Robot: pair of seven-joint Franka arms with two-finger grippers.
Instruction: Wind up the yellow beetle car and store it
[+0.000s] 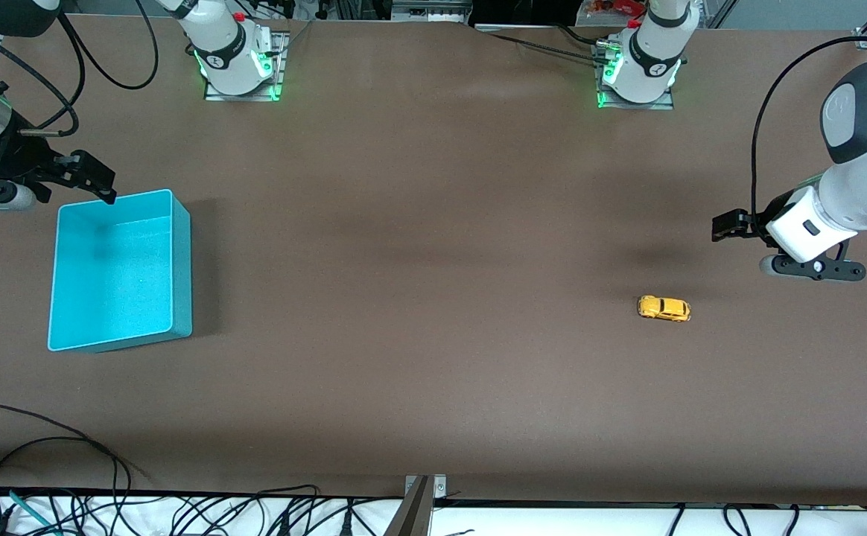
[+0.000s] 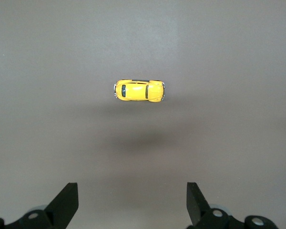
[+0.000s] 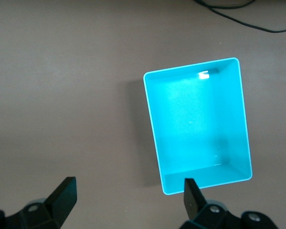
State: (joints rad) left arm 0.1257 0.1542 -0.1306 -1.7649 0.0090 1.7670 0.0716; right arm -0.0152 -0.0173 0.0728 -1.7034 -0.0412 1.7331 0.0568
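Note:
The yellow beetle car [image 1: 664, 308] stands on its wheels on the brown table, toward the left arm's end. In the left wrist view the car [image 2: 139, 90] lies well ahead of my fingertips. My left gripper [image 1: 731, 225] [image 2: 132, 205] hangs open over the bare table beside the car, apart from it and holding nothing. My right gripper [image 1: 94, 177] [image 3: 128, 202] is open and empty too, hovering at the corner of the turquoise bin [image 1: 180, 268] [image 3: 195, 119] at the right arm's end.
The bin has nothing in it. Both arm bases [image 1: 236, 63] [image 1: 638, 74] stand along the table's edge farthest from the front camera. Loose black cables [image 1: 46, 461] lie at the nearest edge, and a cable [image 3: 238, 14] runs close to the bin.

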